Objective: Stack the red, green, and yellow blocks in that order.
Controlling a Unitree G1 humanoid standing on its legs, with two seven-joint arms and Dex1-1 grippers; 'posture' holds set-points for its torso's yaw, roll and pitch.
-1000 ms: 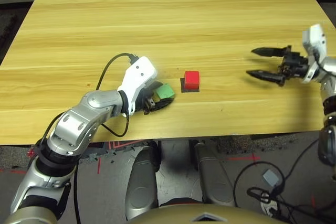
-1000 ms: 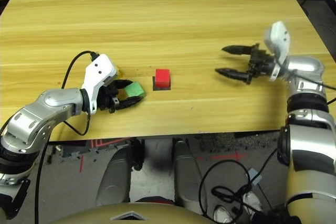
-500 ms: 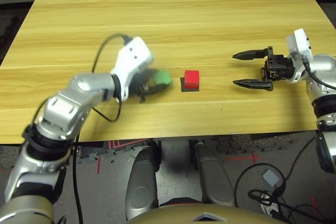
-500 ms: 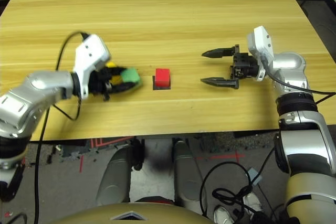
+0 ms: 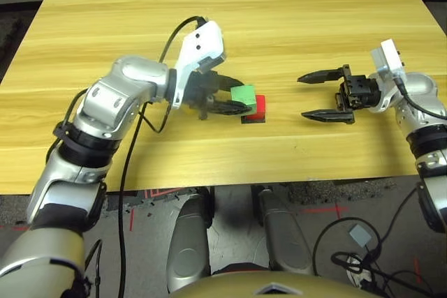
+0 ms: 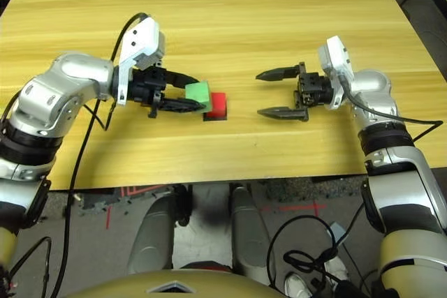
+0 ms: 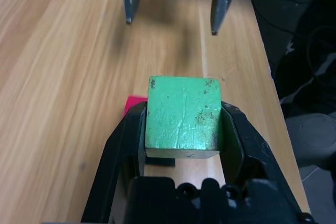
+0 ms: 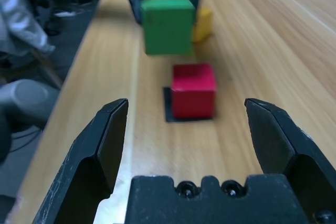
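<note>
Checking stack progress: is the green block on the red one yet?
No. The green block is in the air, in the left gripper, above the red block.

We are reaching our left arm in from the left of the frame, its left gripper (image 5: 236,97) clamping the green block (image 5: 244,94) near centre. At right, our right gripper (image 5: 318,95) is hovering, fingers spread wide.

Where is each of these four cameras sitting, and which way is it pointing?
Left and right eye: on the head, looking down at the table over both silver arms.
Left wrist: along the left claw, which grips the green block.
Right wrist: along the open right claw, facing the red block.
Both wrist views share the green and red blocks and face each other.
</note>
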